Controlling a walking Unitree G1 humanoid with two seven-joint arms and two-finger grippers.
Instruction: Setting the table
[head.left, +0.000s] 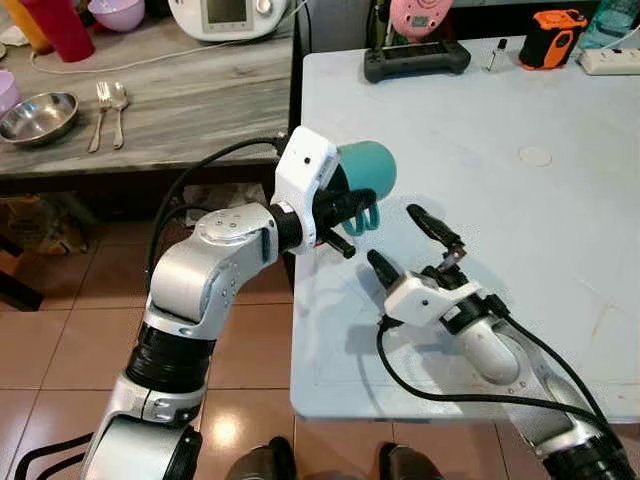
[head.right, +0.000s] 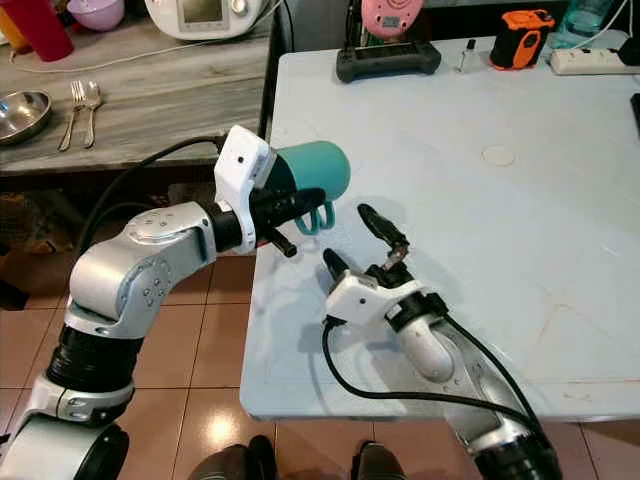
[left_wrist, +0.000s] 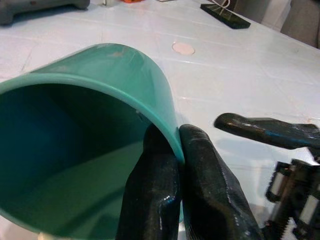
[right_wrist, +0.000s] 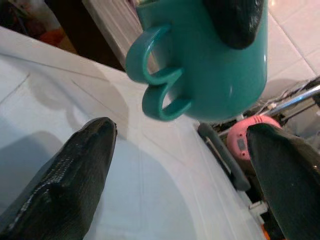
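A teal mug (head.left: 368, 168) lies on its side in the air above the near left part of the pale blue table (head.left: 520, 230), with its handle (head.left: 366, 216) pointing down. My left gripper (head.left: 345, 205) is shut on the mug's rim, one finger inside (left_wrist: 152, 195) and one outside (left_wrist: 212, 190). My right gripper (head.left: 405, 240) stands open just right of and below the mug, its fingers spread just short of the handle (right_wrist: 157, 75) without touching it.
A wooden counter (head.left: 190, 100) at the left carries a steel bowl (head.left: 38, 117), a fork and spoon (head.left: 108, 110), a red cup and a white appliance. A black controller (head.left: 416, 58), an orange device (head.left: 552, 38) and a power strip lie along the table's far edge.
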